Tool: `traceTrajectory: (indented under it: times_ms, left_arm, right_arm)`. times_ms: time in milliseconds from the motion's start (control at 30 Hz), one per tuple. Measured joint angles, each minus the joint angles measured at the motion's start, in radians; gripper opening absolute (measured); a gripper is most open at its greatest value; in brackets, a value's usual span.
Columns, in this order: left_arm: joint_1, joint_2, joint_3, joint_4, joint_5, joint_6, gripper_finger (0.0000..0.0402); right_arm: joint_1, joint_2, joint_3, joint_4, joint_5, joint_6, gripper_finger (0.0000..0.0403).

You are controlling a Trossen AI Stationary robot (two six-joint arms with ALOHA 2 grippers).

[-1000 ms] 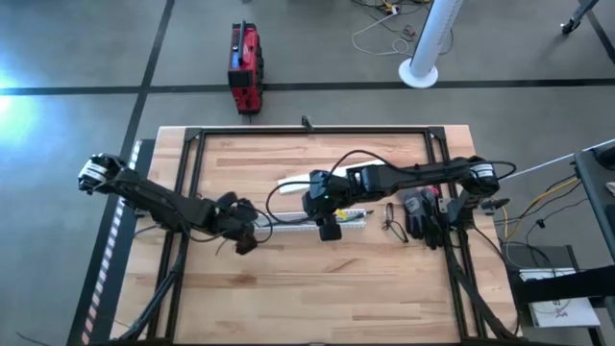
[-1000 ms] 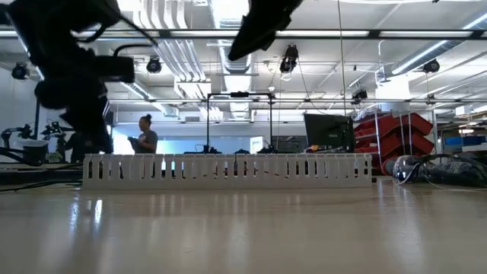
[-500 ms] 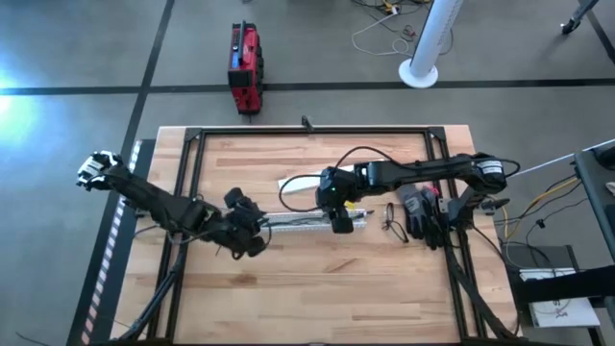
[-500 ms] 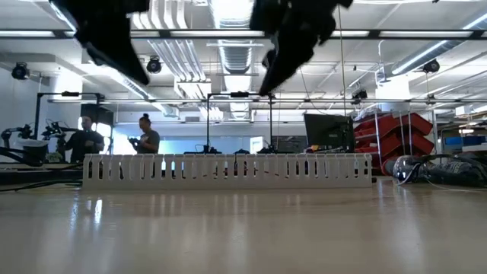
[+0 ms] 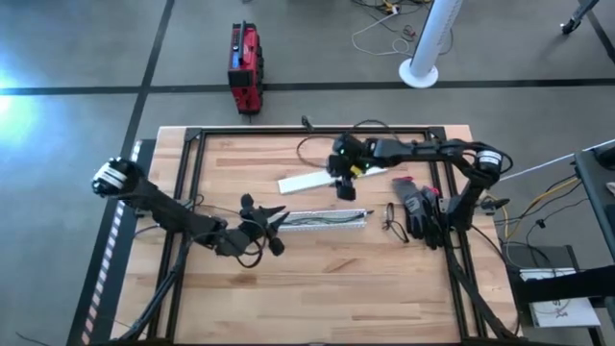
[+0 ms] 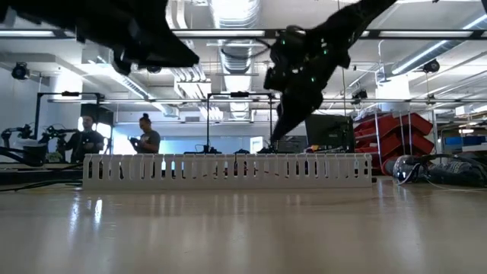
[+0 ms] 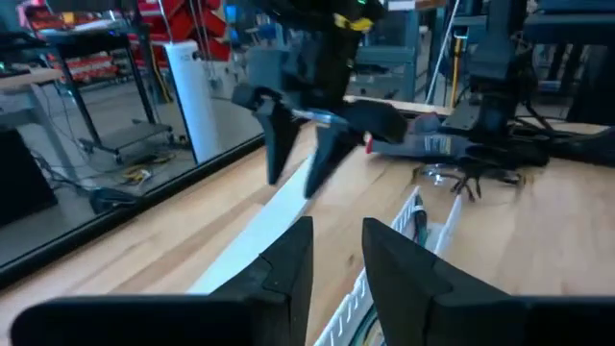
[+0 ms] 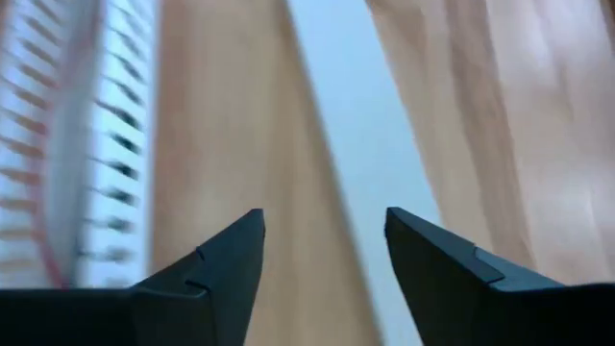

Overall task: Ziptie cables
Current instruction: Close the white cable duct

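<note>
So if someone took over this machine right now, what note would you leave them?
Left tool: open, empty, at the left end of the slotted cable tray.
Right tool: open, empty, above the flat white lid strip behind the tray.
Cables lie in the tray; loose black ties sit to its right, near the black gloves.
Done: no tie visibly fitted.
Left: pick a tie, bind the cables.

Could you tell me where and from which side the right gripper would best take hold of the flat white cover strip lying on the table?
Probably from straight above, near the end by the right gripper, fingers straddling the narrow width. The white cover strip lies flat and long beside the slotted cable duct, so only its thin long edges offer a pinch. The open fingers already hang over it.
</note>
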Motion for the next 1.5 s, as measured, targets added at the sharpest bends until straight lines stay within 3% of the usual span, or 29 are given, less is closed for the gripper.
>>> traceTrajectory:
  times_ms: [133, 300, 367, 567, 733, 900, 1167, 1300, 1433, 1500]
  left_arm:
    - [0.032, 0.095, -0.019, 0.106, -0.036, 0.022, 0.0082]
    - [0.056, 0.180, 0.017, 0.112, -0.033, 0.022, 0.0078]
    - [0.063, 0.203, 0.036, 0.107, -0.035, 0.024, 0.0076]
    - [0.071, 0.241, 0.105, 0.103, -0.033, 0.103, 0.0066]
    - [0.065, 0.168, 0.106, -0.043, -0.048, 0.103, 0.0062]
    - [0.053, 0.036, 0.053, -0.254, -0.080, -0.041, 0.0068]
    - [0.043, -0.121, -0.062, -0.299, -0.078, -0.161, 0.0070]
    - [0.043, -0.142, -0.104, -0.283, -0.079, -0.167, 0.0065]
    - [0.044, -0.131, -0.113, -0.271, -0.081, -0.163, 0.0062]
    - [0.045, -0.118, -0.114, -0.267, -0.081, -0.163, 0.0064]
  right_arm:
    - [-0.096, -0.001, -0.050, 0.051, -0.013, -0.091, 0.0255]
    - [-0.151, 0.002, -0.092, 0.040, -0.003, -0.200, 0.0291]
    - [-0.155, 0.024, -0.102, 0.009, 0.062, -0.206, 0.0296]
    - [-0.156, 0.059, -0.113, -0.010, 0.105, -0.115, 0.0286]
    - [-0.158, 0.087, -0.116, -0.128, 0.150, 0.007, 0.0271]
    - [-0.155, 0.069, -0.118, -0.242, 0.159, 0.078, 0.0254]
    - [-0.146, -0.035, -0.130, -0.462, 0.258, 0.024, 0.0250]
    - [-0.141, -0.102, -0.136, -0.384, 0.196, 0.002, 0.0277]
    - [-0.139, -0.140, -0.204, -0.036, 0.040, 0.028, 0.0305]
    - [-0.138, -0.133, -0.261, 0.177, 0.026, 0.081, 0.0315]
